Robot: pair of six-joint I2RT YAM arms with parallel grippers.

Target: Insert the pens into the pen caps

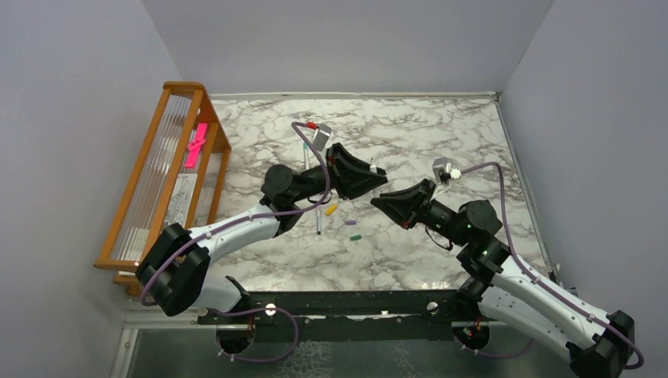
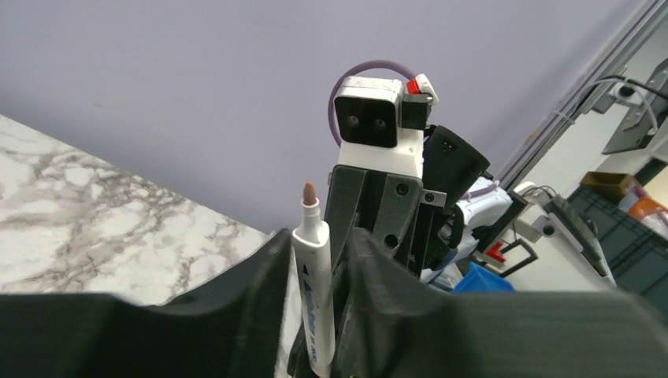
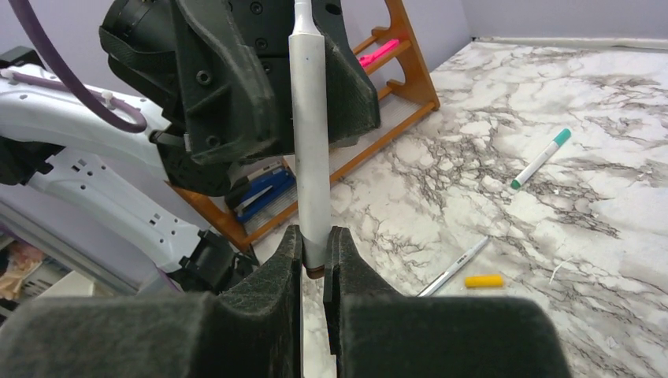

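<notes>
A white pen (image 2: 315,291) (image 3: 309,142) with a brown nib hangs in the air between both arms above the table's middle. My right gripper (image 3: 315,236) (image 1: 376,201) is shut on its brown-ringed rear end. My left gripper (image 2: 319,236) (image 1: 382,177) flanks the barrel nearer the nib; the pen leans on one finger, and a thin dark gap shows at the other. On the marble lie an orange cap (image 1: 332,209) (image 3: 483,280), a pale purple cap (image 1: 350,222) and a green cap (image 1: 355,236). An uncapped pen (image 1: 318,220) (image 3: 457,268) lies beside the orange cap. A teal-capped pen (image 3: 540,158) lies farther back.
A wooden rack (image 1: 169,173) stands along the left wall with a pink strip (image 1: 195,144) on top. Grey walls close the table on the left, back and right. The arms' bases sit on a black rail (image 1: 346,303) at the near edge.
</notes>
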